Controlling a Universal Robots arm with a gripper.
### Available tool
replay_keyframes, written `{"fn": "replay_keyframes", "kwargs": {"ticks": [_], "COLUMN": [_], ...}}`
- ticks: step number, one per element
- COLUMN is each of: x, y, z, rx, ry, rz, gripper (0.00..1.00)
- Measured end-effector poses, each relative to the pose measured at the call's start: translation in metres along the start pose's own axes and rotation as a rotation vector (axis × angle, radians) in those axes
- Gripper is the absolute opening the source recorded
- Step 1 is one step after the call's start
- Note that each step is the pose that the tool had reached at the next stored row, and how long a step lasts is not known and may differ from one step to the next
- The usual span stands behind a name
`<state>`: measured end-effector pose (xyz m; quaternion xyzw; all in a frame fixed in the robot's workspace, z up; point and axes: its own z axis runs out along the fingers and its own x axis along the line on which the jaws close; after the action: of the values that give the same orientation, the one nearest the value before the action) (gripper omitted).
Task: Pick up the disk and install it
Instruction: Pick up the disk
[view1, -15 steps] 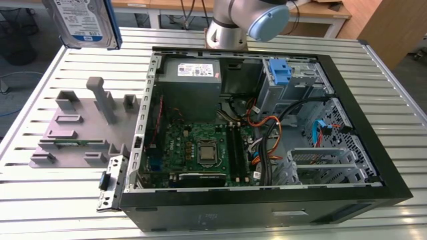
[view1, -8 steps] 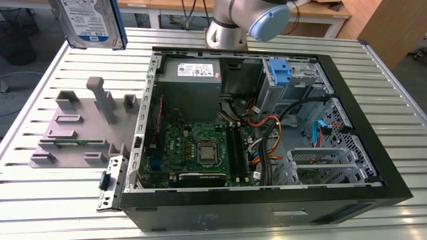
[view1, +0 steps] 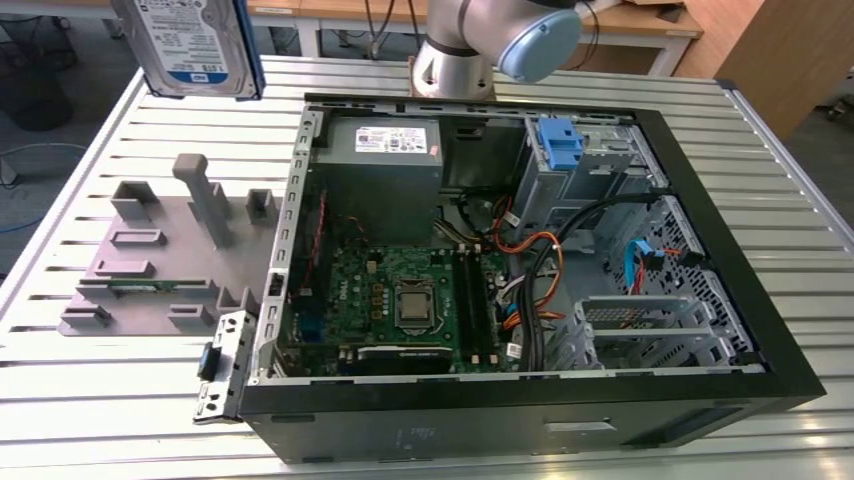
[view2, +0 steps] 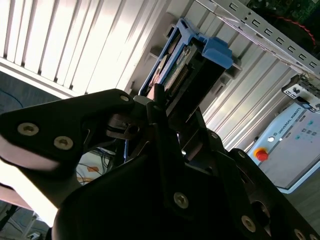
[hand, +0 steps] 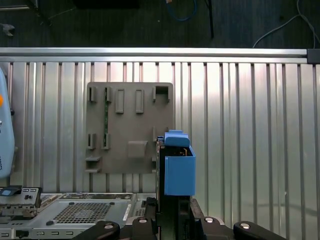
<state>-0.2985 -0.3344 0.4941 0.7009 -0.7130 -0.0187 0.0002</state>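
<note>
Currently the disk (view1: 187, 45), a silver-grey hard drive with a white-and-blue label, is held in the air at about eleven o'clock in the exterior view. It hangs above the far corner of the slatted metal table (view1: 120, 400), well apart from the open computer case (view1: 534, 420).

In both wrist views the drive is seen edge-on, clamped in the black gripper (hand: 172, 220), whose jaws are closed onto it. Its blue carrier rail (hand: 179, 172) stands out beyond the gripper. Below the drive, in the first wrist view, a grey holding fixture (hand: 130, 125) with upright posts is seen on the table, just beside the case wall.

Inside the case, in the exterior view, several parts are laid out:
- a power-supply box (view1: 380, 150) at twelve o'clock
- a green motherboard (view1: 400, 290) at about seven o'clock
- a metal drive cage with a bare blue clip (view1: 561, 140) at one o'clock
- loose orange and black cables (view1: 534, 270) near the centre

The step in hand is judged to be the carry, with installation not yet done. For it to be done well, the clamp should be kept firm and the drive's attitude steady, so that the rails are not twisted. Enough height should be kept over the fixture's posts and the case's raised wall, and the cables should be given a wide berth. Which bay is meant cannot be told.
</note>
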Motion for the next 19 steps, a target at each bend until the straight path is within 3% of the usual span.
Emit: {"fn": "replay_keyframes", "kwargs": {"ticks": [8, 19], "x": [-0.0003, -0.0008], "y": [-0.0173, -0.0490], "z": [-0.0004, -0.0010], "rx": [-0.0001, -0.0010], "ry": [0.0000, 0.0000], "rz": [0.000, 0.000], "gripper": [0.35, 0.35]}}
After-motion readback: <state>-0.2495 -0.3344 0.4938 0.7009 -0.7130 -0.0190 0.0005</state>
